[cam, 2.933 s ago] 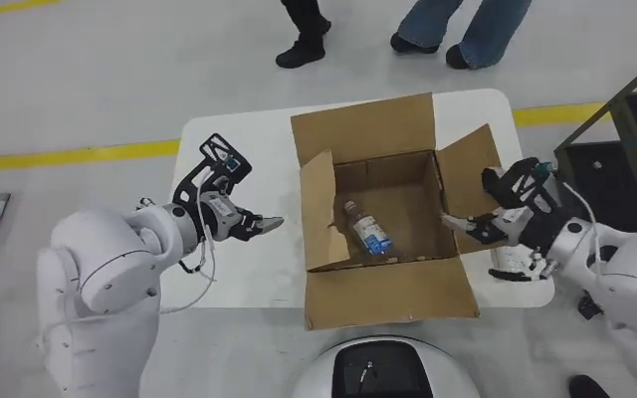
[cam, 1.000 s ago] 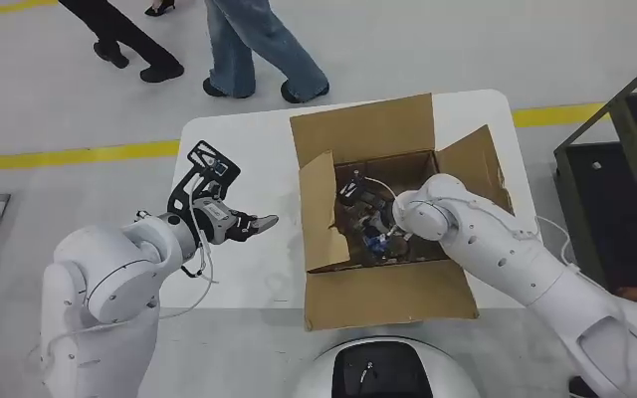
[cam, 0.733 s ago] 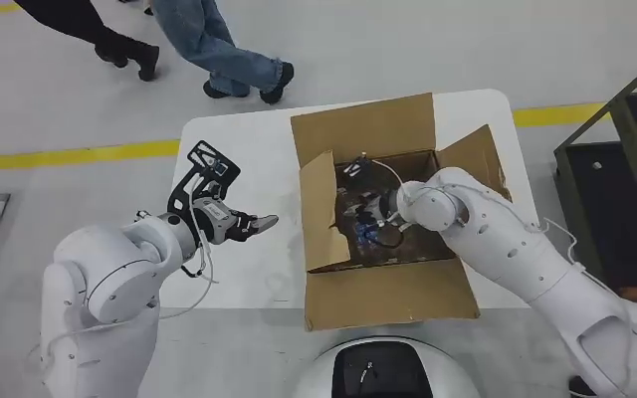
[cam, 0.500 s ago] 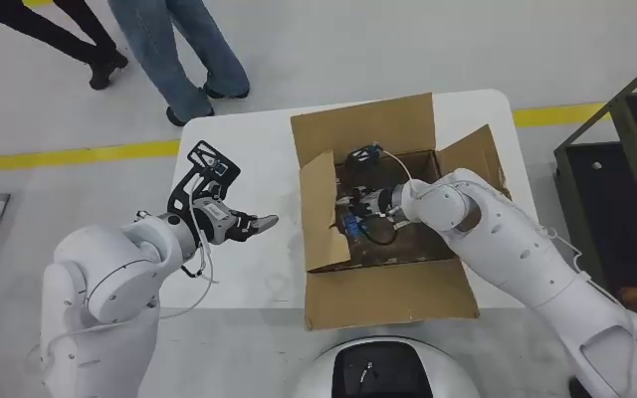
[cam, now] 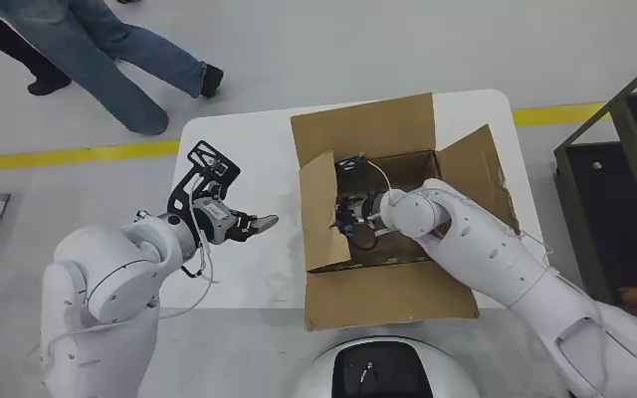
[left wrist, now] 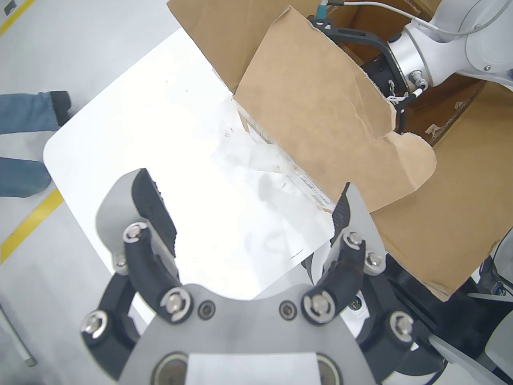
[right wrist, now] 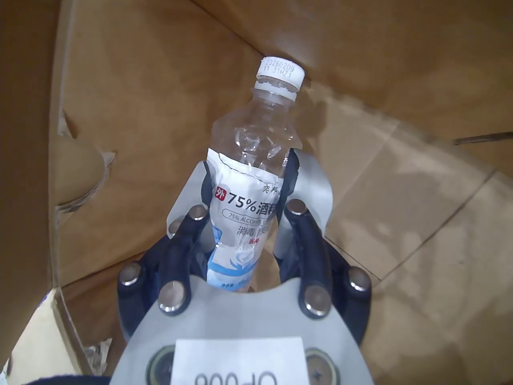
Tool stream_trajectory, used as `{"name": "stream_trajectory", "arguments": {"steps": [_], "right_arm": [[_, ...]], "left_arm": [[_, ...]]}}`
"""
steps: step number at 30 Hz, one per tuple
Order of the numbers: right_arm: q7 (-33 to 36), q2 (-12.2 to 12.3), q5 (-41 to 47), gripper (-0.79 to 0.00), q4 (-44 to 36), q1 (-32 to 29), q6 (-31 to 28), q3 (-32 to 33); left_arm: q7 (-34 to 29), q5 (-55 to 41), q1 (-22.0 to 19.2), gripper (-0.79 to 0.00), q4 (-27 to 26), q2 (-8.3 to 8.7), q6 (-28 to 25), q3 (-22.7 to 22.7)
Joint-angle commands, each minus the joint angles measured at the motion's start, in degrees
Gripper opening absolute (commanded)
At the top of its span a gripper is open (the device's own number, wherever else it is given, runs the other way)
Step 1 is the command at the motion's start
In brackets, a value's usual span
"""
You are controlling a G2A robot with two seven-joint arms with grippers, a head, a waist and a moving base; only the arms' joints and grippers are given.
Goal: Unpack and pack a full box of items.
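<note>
— Where's the bottle (right wrist: 256, 150)?
— Down inside the box (cam: 398, 129), near its left wall. The right gripper (right wrist: 248, 178) is closed around its labelled middle, and the white cap (right wrist: 280, 71) points at a cardboard wall.
— And the left gripper (left wrist: 244, 190)?
— Spread wide with nothing in it, above the white tabletop (cam: 249, 159), near the box's raised left flap (cam: 320, 214) but not touching it.

Matt cardboard, glossy plastic, dull metal.
The box (cam: 398, 129) is matt brown cardboard, its flap edge torn and rough. Inside the box, the bottle (right wrist: 256, 142) is clear glossy plastic, crumpled, with a ribbed white cap (right wrist: 279, 73). Beside the box, the left gripper (left wrist: 243, 184) has dull grey metal plates and rough black pads (left wrist: 154, 202); the table (left wrist: 160, 122) is smooth, faintly shiny white.
</note>
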Motion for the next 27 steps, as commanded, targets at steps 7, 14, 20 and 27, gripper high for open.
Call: {"name": "stream_trajectory", "arguments": {"steps": [7,14,20,27], "right_arm": [[-0.09,-1.64,0.05,-0.560,4.17,1.37,-0.94,-1.39],[-0.05,-2.58,-0.17,-0.459,5.92,1.88,-1.43,-1.56],[0.14,-2.63,-1.21,-0.225,5.47,1.68,-1.95,-0.58],[1.45,-0.36,-3.65,0.000,-2.28,-1.44,-3.28,4.79]], "left_arm": [[0.00,0.00,0.00,0.000,0.00,0.00,0.00,0.00],[0.00,0.00,0.00,0.000,0.00,0.00,0.00,0.00],[0.00,0.00,0.00,0.000,0.00,0.00,0.00,0.00],[0.00,0.00,0.00,0.000,0.00,0.00,0.00,0.00]]}}
